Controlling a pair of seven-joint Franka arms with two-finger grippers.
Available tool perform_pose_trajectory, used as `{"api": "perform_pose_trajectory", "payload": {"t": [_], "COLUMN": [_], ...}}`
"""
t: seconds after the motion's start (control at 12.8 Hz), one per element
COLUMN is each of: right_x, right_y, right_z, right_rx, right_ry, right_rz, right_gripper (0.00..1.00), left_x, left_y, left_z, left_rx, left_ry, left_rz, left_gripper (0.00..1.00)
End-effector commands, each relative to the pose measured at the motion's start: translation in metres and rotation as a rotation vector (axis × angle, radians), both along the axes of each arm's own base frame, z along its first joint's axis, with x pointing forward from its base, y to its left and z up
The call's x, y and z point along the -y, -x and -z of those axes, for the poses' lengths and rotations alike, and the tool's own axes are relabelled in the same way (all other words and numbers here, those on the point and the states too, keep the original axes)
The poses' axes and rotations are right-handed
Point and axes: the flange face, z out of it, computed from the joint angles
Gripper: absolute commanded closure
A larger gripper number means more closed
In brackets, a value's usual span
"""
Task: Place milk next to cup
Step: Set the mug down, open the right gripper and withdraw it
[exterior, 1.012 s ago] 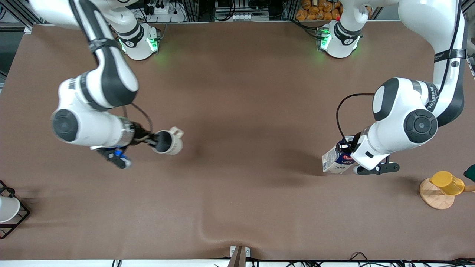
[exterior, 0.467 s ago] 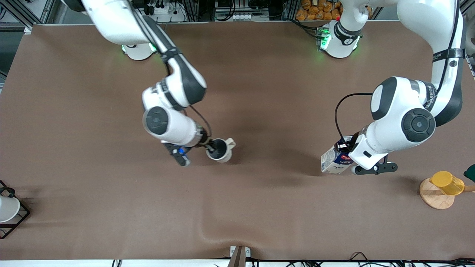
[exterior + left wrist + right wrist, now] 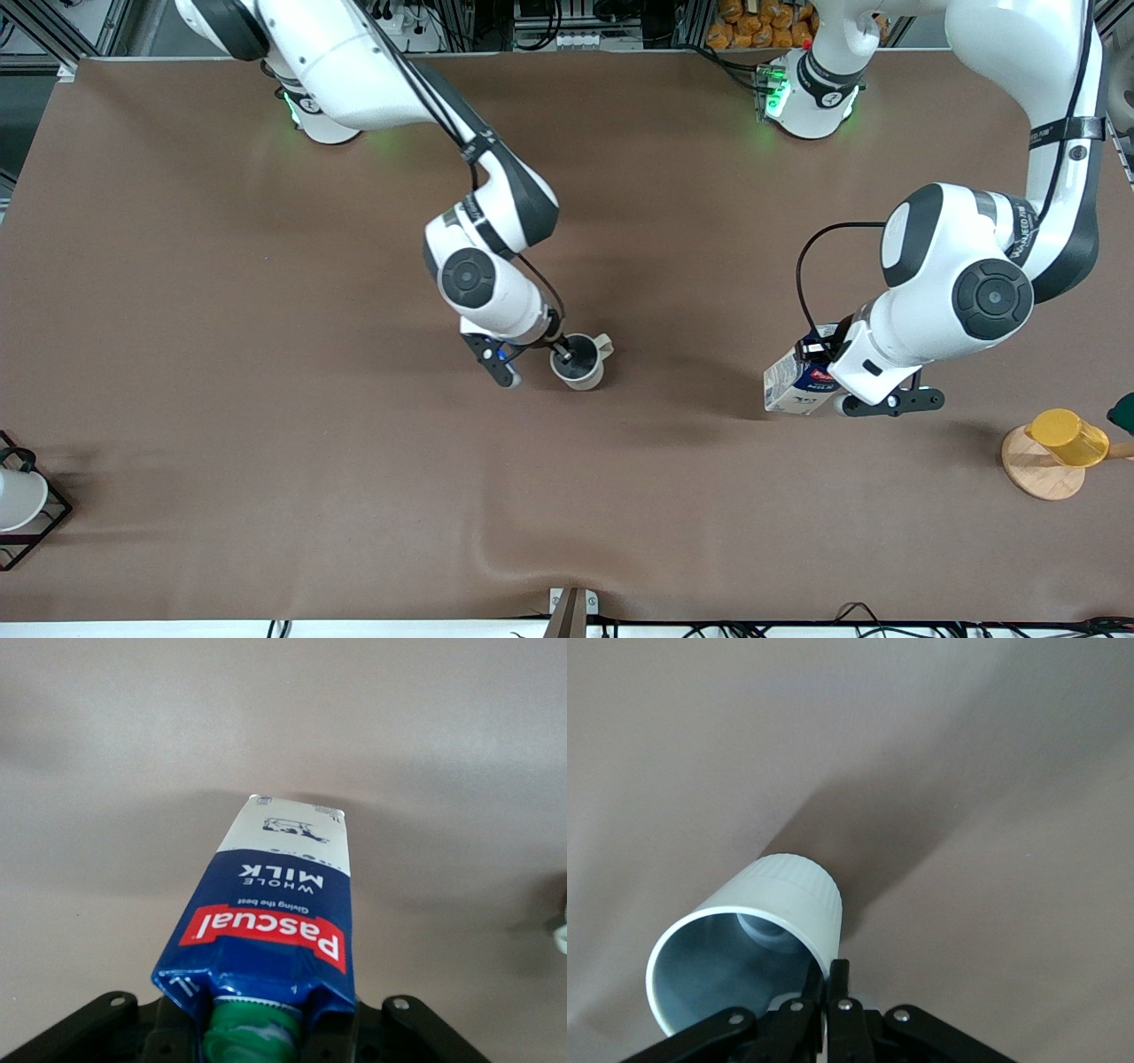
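Right arm stretched from its base at upper left of the front view down toward frame centre, elbow bent, wrist pointing down at the cup (image 3: 580, 362). Right gripper (image 3: 562, 352) pinched on the cup's rim, one finger inside the grey hollow, one outside; in the right wrist view the fingers (image 3: 837, 988) closed on the wall of the cup (image 3: 749, 939). Cup just below centre of the front view, handle toward the left arm's end of the table; whether lifted or resting not clear.

Left arm folded down from upper right, forearm slanting to centre right. Left gripper (image 3: 819, 359) clamped on the top of the milk (image 3: 797, 383), carton tilted over the brown table (image 3: 266, 443). In the left wrist view, milk (image 3: 275, 921) hanging away from the camera, green cap (image 3: 252, 1032) nearest, red label band across it.

Milk and cup well apart.
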Motion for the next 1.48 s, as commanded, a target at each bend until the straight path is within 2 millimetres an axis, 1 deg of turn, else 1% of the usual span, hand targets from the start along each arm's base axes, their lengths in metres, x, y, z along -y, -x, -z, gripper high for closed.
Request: {"api": "perform_pose_trajectory", "payload": {"t": [0.0,0.08,0.16,0.23,0.31,0.39,0.47,0.54,0.62,0.7,0.78,0.86,1.01,1.09,1.17,1.25,1.32,1.4], "right_x": [-0.002,-0.001,0.007,0.016,0.031,0.056,0.087,0.123,0.161,0.203,0.236,0.272,0.343,0.375,0.412,0.441,0.458,0.477], "right_y": [-0.009,-0.007,-0.012,-0.019,-0.028,-0.038,-0.047,-0.053,-0.060,-0.065,-0.065,-0.071,-0.082,-0.086,-0.088,-0.090,-0.089,-0.089], "right_z": [-0.006,-0.012,-0.026,-0.044,-0.071,-0.091,-0.118,-0.151,-0.172,-0.185,-0.195,-0.200,-0.203,-0.203,-0.202,-0.202,-0.208,-0.209], "right_rx": [0.004,-0.012,-0.051,-0.100,-0.150,-0.193,-0.218,-0.218,-0.202,-0.213,-0.235,-0.236,-0.233,-0.217,-0.206,-0.193,-0.181,-0.182], "right_ry": [-0.003,0.010,0.022,0.039,0.052,0.061,0.060,0.057,0.076,0.108,0.133,0.142,0.131,0.103,0.082,0.067,0.081,0.092], "right_rz": [0.022,0.010,0.005,-0.005,-0.019,-0.025,-0.044,-0.085,-0.150,-0.223,-0.303,-0.346,-0.437,-0.494,-0.539,-0.567,-0.590,-0.596], "right_gripper": [0.09,0.00,0.00,0.00,0.00,0.00,0.00,0.00,0.00,0.00,0.00,0.00,0.00,0.00,0.00,0.00,0.00,0.00], "left_x": [0.005,0.010,0.017,0.018,0.029,0.042,0.055,0.076,0.094,0.118,0.143,0.170,0.217,0.240,0.267,0.298,0.318,0.334], "left_y": [0.002,0.003,0.006,0.009,0.015,0.020,0.026,0.036,0.045,0.054,0.068,0.083,0.114,0.127,0.145,0.158,0.164,0.170], "left_z": [-0.002,-0.001,0.000,0.000,-0.001,-0.003,-0.005,-0.005,-0.010,-0.020,-0.027,-0.030,-0.040,-0.048,-0.052,-0.051,-0.047,-0.040], "left_rx": [-0.010,-0.013,-0.019,-0.044,-0.056,-0.063,-0.072,-0.090,-0.105,-0.118,-0.141,-0.152,-0.182,-0.188,-0.186,-0.182,-0.188,-0.194], "left_ry": [0.012,0.011,0.010,0.000,-0.002,-0.007,-0.016,-0.023,-0.028,-0.030,-0.041,-0.049,-0.030,-0.014,-0.014,-0.008,-0.007,-0.007], "left_rz": [-0.022,-0.016,-0.013,-0.018,-0.004,-0.011,-0.029,-0.034,-0.051,-0.068,-0.096,-0.116,-0.133,-0.138,-0.131,-0.120,-0.130,-0.127], "left_gripper": [1.00,1.00,1.00,1.00,1.00,1.00,1.00,1.00,1.00,1.00,1.00,1.00,1.00,1.00,1.00,1.00,1.00,1.00]}}
